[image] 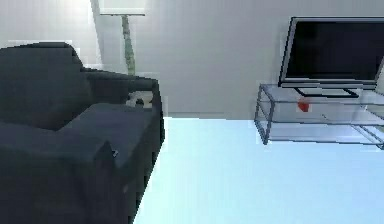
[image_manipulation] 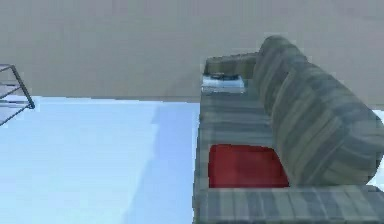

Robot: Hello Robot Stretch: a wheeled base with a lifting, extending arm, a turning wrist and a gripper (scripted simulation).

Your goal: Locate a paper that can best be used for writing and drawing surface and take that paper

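Note:
A flat pale thing point(image_manipulation: 222, 83) lies on the far end of a striped grey-green sofa point(image_manipulation: 300, 120) in the arm side view; it could be a stack of paper or a book, too small to name. A red cushion point(image_manipulation: 246, 165) rests on the sofa's near seat.
In the forward view a dark armchair point(image: 70, 120) stands at the left, with a floor lamp point(image: 124, 30) behind it. A television point(image: 333, 50) sits on a glass stand point(image: 320, 115) at the right, a small red thing point(image: 304, 103) on its shelf. Pale floor point(image: 250, 170) stretches between them.

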